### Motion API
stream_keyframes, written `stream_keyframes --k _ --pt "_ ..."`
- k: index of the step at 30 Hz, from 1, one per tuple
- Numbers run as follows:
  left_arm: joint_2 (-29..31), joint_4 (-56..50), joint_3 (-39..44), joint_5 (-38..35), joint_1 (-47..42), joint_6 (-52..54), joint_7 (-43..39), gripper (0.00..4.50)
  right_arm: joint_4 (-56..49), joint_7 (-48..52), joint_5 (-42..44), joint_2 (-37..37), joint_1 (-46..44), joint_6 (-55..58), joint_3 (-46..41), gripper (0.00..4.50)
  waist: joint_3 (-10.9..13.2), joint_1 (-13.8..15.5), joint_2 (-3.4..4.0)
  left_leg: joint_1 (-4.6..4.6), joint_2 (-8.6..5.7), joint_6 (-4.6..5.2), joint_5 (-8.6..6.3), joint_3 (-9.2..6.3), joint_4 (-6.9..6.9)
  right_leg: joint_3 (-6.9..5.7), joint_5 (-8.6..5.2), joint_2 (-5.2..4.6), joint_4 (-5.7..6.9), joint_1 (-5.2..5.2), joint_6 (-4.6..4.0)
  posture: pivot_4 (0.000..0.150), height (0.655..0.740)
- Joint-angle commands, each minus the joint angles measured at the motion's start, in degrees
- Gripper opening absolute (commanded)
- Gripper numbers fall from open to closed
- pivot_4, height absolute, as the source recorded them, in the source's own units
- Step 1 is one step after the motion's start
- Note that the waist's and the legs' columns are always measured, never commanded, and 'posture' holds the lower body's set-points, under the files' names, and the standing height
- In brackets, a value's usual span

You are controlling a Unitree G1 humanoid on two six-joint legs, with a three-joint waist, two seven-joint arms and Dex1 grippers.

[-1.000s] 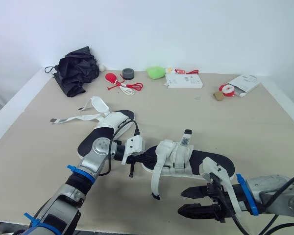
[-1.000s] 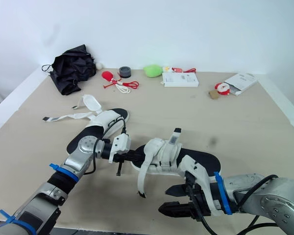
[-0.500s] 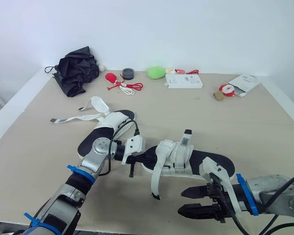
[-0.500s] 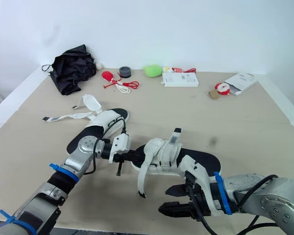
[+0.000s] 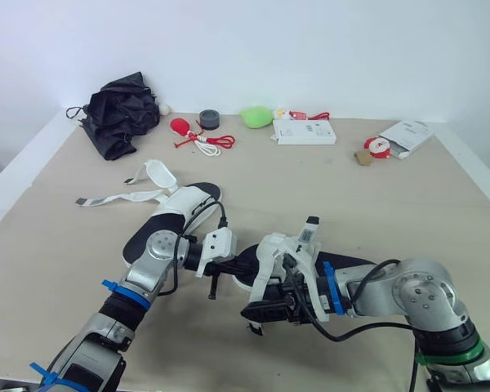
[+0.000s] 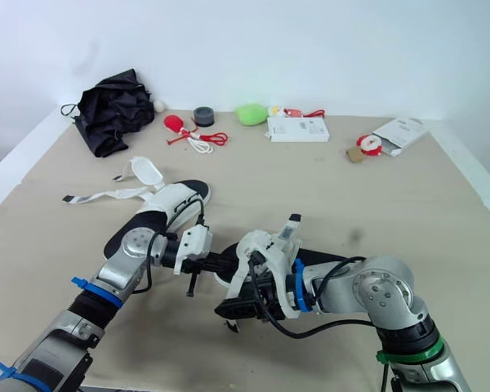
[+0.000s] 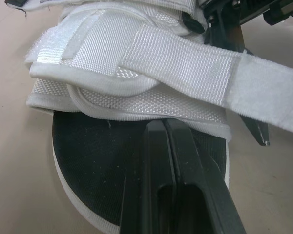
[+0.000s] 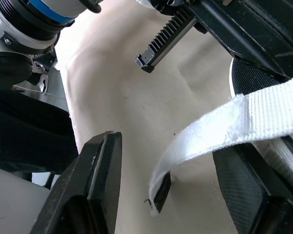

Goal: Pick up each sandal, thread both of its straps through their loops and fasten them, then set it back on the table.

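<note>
Right tool has swung in from the near edge. It now gapes wide astride the loose strap, not pinching it. Left tool: narrow, fingers together, tips on the sandal footbed under the front strap. Sandal sits near-middle of the surface. Judgement: strap is light, floppy webbing, so take it near the free end; the sole looks stiffer and good to pin. Surface is beige and matte. Second sandal lies beside; clutter lies along the far edge, with a white wall behind.

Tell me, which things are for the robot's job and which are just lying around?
Job: near sandal, far sandal, left pincer, right pincer.
Lying about: umbrella, tape roll, white box, red cord.
</note>
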Motion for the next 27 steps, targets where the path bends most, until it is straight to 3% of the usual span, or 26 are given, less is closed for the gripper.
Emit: stream_keyframes --k 1,3,21,23,24,27 --pt "2.1 6.1 -4.9 5.8 4.3 4.7 0.3 0.00 0.0 -1.5 2.0 -0.6 -0.7 1.0 -2.8 3.09 0.0 -0.1 -0.01 0.03 0.01 0.01 0.01 0.00 0.03 0.00 0.02 0.00 0.00 0.01 0.03 0.150 0.7400" --pt "2.1 6.2 -5.0 5.7 4.2 4.8 0.5 0.00 -0.3 -2.0 3.0 -0.6 -0.5 1.5 -2.8 3.09 0.0 -0.2 -0.02 0.04 0.03 0.10 0.07 0.00 0.04 0.00 -0.08 0.00 -0.01 -0.03 0.31 0.150 0.7400" --pt "3.0 4.9 -5.1 5.6 4.8 5.5 0.1 0.00 -0.5 -3.0 5.2 -1.0 1.1 2.2 -0.2 3.09 0.0 -0.3 -0.01 0.03 0.05 0.14 0.09 -0.03 0.00 -0.02 -0.04 0.03 -0.01 -0.08 0.11 0.150 0.7400" --pt "3.1 4.8 -5.1 5.6 4.9 5.5 0.1 0.00 -0.3 -3.2 4.9 -0.7 0.9 2.0 0.1 2.70 0.0 -0.3 -0.01 0.03 0.05 0.14 0.09 -0.03 0.00 -0.02 -0.04 0.03 -0.01 -0.08 0.10 0.150 0.7400" --pt "3.0 4.9 -5.2 5.6 4.8 5.5 0.1 0.00 -0.2 -3.1 4.8 -0.7 0.8 1.9 0.1 2.01 0.0 -0.3 -0.01 0.03 0.06 0.14 0.09 -0.03 0.00 -0.01 -0.04 0.04 -0.01 -0.07 0.11 0.150 0.7400" --pt "2.8 5.2 -5.2 5.6 4.6 5.4 0.2 0.00 -0.4 -2.8 4.8 -0.8 0.9 1.8 -0.1 1.07 0.0 -0.3 -0.01 0.03 0.06 0.14 0.09 -0.03 0.00 -0.02 -0.05 0.05 -0.01 -0.07 0.10 0.150 0.7400"
